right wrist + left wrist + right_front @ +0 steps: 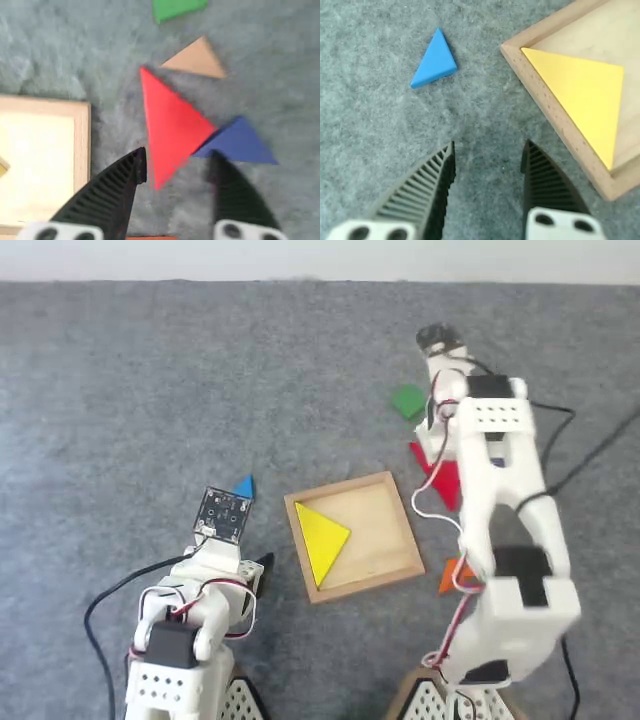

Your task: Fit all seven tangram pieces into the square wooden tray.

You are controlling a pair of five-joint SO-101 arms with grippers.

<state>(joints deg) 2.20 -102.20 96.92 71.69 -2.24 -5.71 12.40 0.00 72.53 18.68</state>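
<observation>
Here's the square wooden tray [347,483], sitting about mid-counter toward the near edge and turned slightly off square to the grey counter [120,390]. One piece is in: the large yellow triangle [320,537] lies flat inside, its long edge against the tray's left wall and its point aimed at the tray's middle.

Over to the left arm [190,630], down at the near edge. Its left jaws are spread wide with nothing between them, poised over bare counter between the small light-blue triangle [434,61] and the tray's nearest corner [506,49]. That light-blue triangle lies just off the tray's left side, not touching it.

Now the right arm [500,490], stretched out along the tray's right side. The right jaws are wide too, gripping nothing, hanging over the large red triangle [172,125], whose sharp tip lies in the gap between them. A dark-blue triangle [235,145] touches the red one at a corner, and a tan triangle [197,60] sits just beside the red one's far tip. The green piece [407,401] lies farther out toward the far right. An orange piece [452,575] rests near the tray's right near corner, partly hidden by the arm.
</observation>
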